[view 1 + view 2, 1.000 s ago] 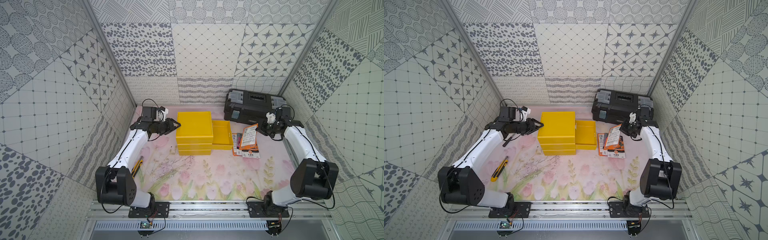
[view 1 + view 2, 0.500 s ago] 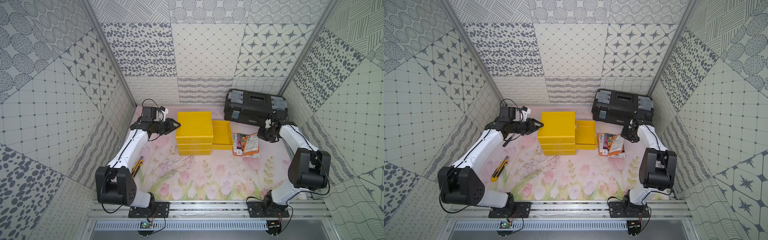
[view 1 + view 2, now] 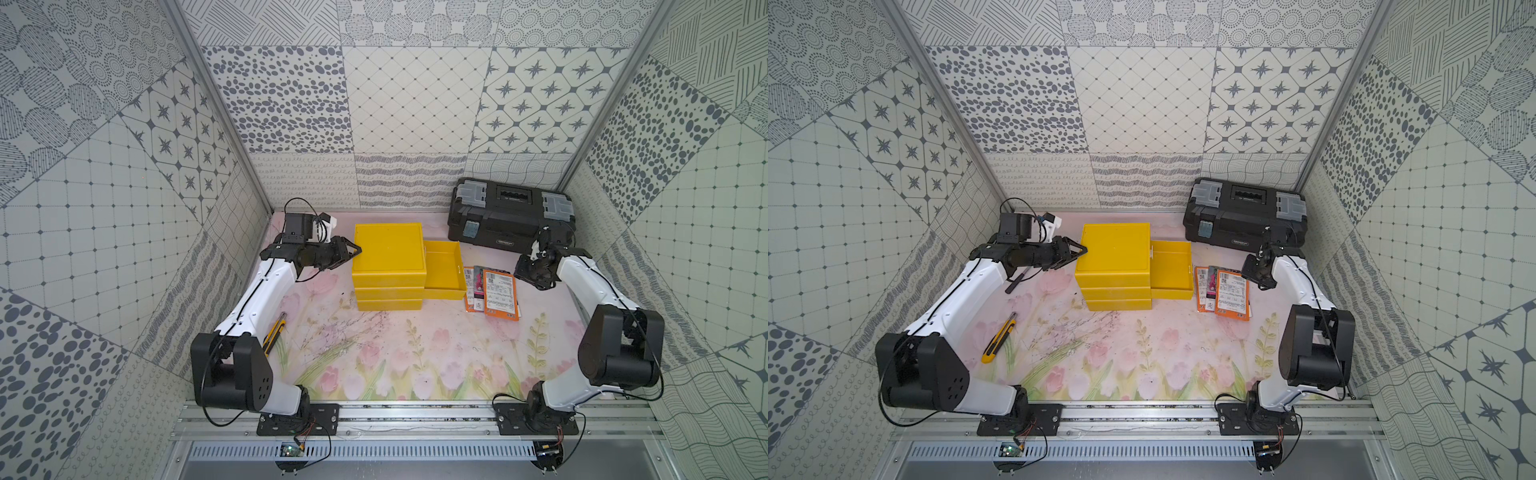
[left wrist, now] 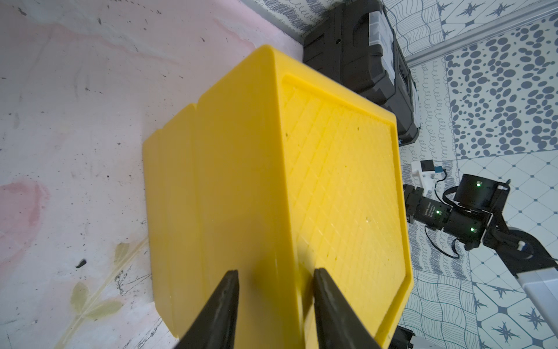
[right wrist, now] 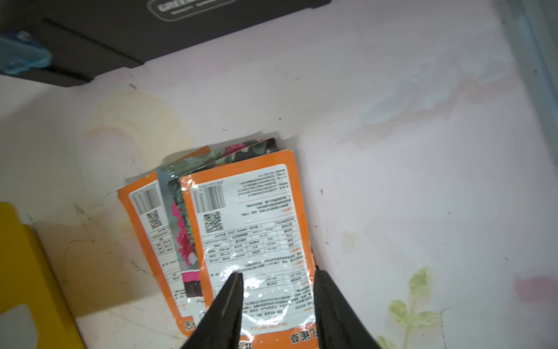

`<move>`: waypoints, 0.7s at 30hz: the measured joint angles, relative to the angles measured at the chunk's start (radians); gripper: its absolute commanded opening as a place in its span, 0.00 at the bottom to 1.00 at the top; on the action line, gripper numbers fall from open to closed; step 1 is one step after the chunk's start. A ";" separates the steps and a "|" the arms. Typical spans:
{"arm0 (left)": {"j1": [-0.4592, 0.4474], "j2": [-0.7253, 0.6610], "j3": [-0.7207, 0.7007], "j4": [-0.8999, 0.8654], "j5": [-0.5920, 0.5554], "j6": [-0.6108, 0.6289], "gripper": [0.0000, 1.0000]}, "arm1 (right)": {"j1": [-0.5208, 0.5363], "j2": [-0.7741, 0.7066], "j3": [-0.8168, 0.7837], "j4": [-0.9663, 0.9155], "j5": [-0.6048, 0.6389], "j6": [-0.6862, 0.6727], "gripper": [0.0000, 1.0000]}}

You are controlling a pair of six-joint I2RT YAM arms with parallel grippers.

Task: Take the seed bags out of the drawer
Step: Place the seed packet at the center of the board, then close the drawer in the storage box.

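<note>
Four bags lie overlapped on the bench just beside the empty-looking drawer, long axes running front to back, right at the tips of the nearer right pincer, whose jaws stand apart, holding nothing

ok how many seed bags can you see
4, fanned on the mat beside the drawer: top orange bag, a mostly covered bag and pink bag under it, bottom orange bag. More could hide underneath.

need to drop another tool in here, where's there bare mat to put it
The widest bare mat lies in front of the yellow cube and seed bags, between the arm bases. A narrower patch lies between cube and utility knife. It is crowded around the open drawer, bags and toolbox.
</note>
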 measured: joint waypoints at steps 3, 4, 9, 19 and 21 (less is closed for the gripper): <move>-0.001 0.000 0.000 0.000 0.000 0.000 0.43 | 0.040 -0.026 -0.009 0.031 -0.058 0.024 0.49; -0.001 0.000 0.000 0.000 0.000 0.000 0.43 | 0.057 -0.029 -0.010 0.042 -0.073 0.032 0.50; -0.001 0.000 0.000 0.000 -0.001 0.000 0.43 | 0.146 -0.029 -0.011 0.088 -0.134 0.069 0.52; -0.001 0.000 0.000 0.000 -0.001 0.000 0.43 | 0.257 -0.002 -0.013 0.175 -0.236 0.153 0.52; -0.001 0.000 0.000 0.000 -0.001 0.000 0.43 | 0.270 0.005 -0.014 0.186 -0.248 0.166 0.52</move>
